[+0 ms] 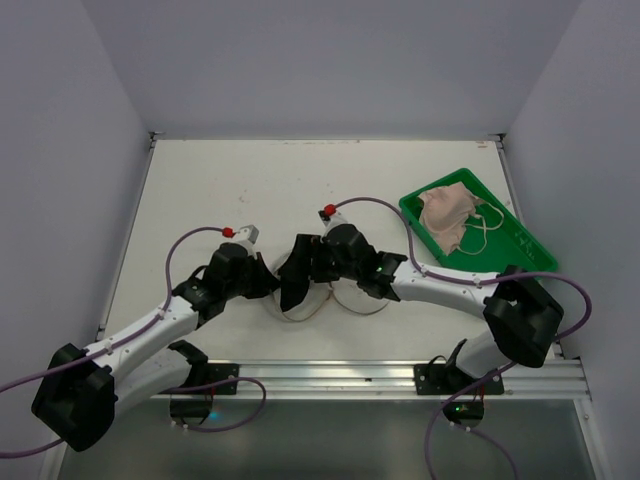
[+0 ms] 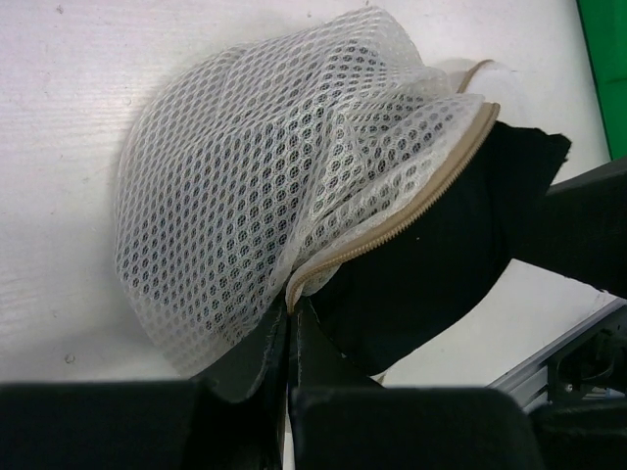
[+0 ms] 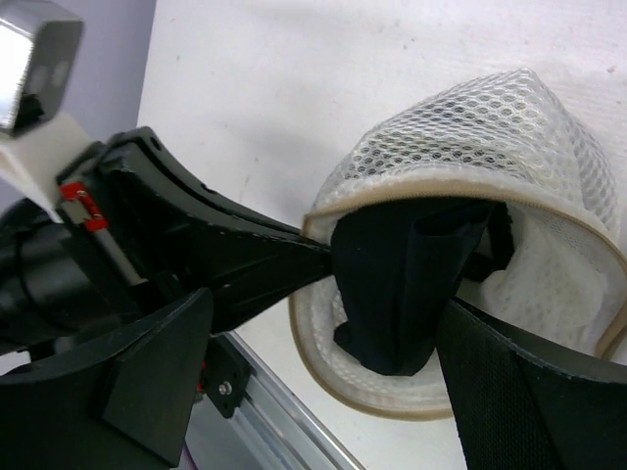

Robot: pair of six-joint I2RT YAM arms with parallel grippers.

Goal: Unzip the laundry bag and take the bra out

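Note:
The laundry bag [image 1: 330,298], a white mesh case with a tan zip rim, lies unzipped and gaping at the table's middle front [image 2: 245,166] [image 3: 490,108]. A black fabric piece [image 3: 402,284] sits in its mouth within the rim [image 2: 441,255] [image 1: 293,285]. My left gripper [image 2: 291,318] is shut on the tan rim at the end of the zip [image 1: 272,278]. My right gripper [image 3: 328,313] is open at the bag's mouth [image 1: 305,263], with the black fabric between its jaws and against the right finger. A pale pink cloth [image 1: 445,210] lies in the green tray [image 1: 535,250].
The green tray stands at the right side of the table, and its edge shows in the left wrist view [image 2: 607,69]. An aluminium rail [image 1: 400,375] runs along the near edge, close below the bag [image 3: 274,421]. Grey walls close in the left, back and right.

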